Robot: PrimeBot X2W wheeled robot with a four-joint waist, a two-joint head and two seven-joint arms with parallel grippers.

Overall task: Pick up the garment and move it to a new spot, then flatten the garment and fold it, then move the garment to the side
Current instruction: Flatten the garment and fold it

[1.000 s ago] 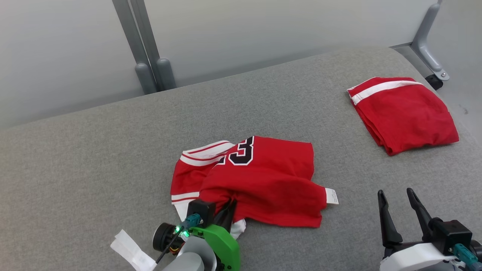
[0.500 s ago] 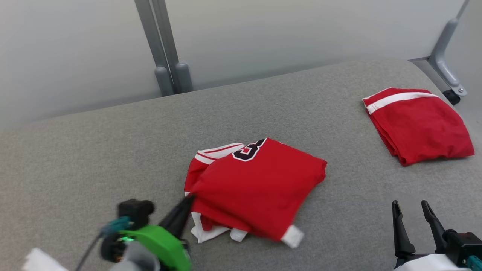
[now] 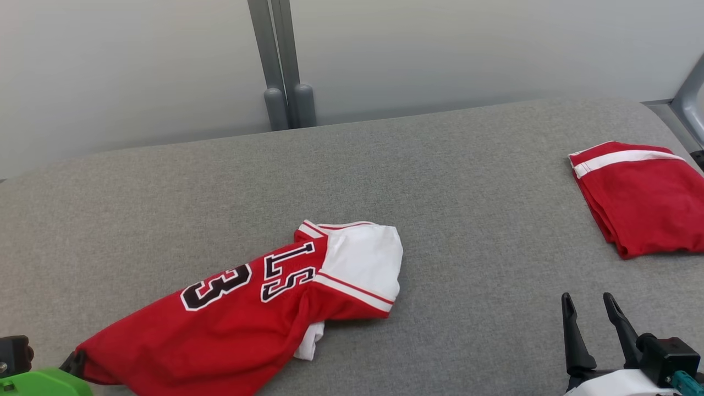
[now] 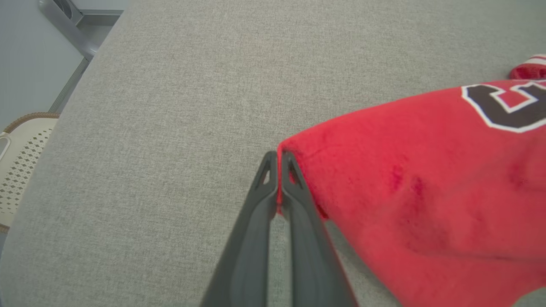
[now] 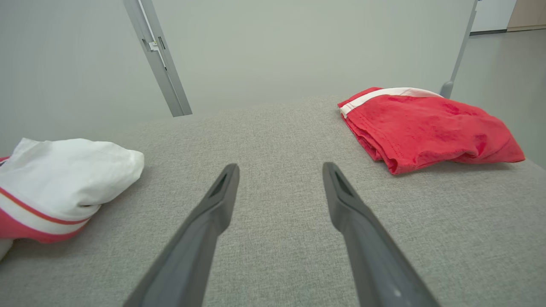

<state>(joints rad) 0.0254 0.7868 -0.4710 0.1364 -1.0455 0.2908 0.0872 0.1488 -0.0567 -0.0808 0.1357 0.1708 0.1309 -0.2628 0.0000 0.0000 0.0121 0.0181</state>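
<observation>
Two left fingers (image 4: 254,226) pinch jersey (image 4: 418,183) corner; basket (image 4: 21,166) contents unseen.

Left gripper (image 4: 278,155) pinching garment (image 4: 426,179); right gripper (image 5: 280,167) spread (fingers apart).

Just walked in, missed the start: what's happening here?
The robot's left gripper is shut on an edge of a red-and-white numbered jersey, which lies stretched across the grey fabric-covered table. Its right gripper hangs open and empty. A folded red garment with a white stripe sits at the table's right end.
</observation>
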